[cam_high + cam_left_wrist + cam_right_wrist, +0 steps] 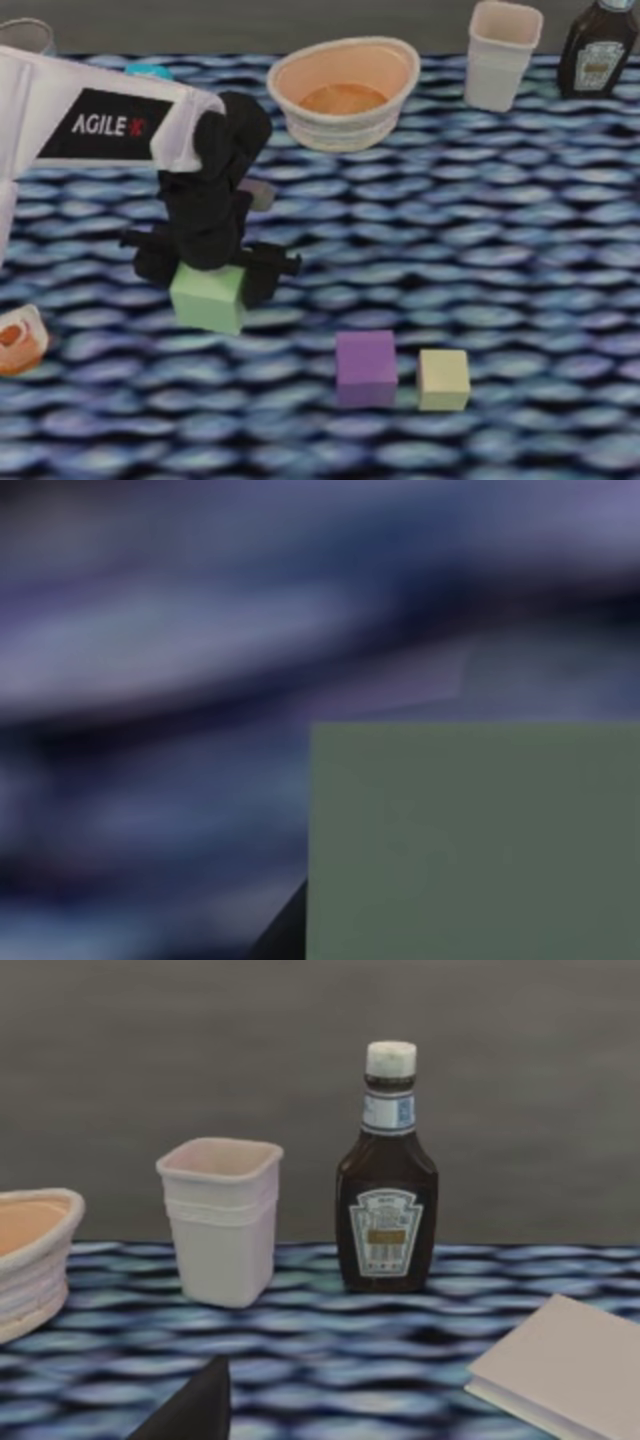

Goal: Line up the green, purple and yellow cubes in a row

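left tool (213, 268) | straddling green cube (209, 297) | left of purple cube (366, 367)

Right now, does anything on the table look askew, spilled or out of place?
Only the green cube: it sits turned at an angle, left of and farther back than the purple cube and yellow cube, with the left pincer over it. Nothing spilled or tipped.

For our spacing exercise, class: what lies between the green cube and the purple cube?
Nothing: in the top view only bare blue patterned table separates the green cube from the purple cube.
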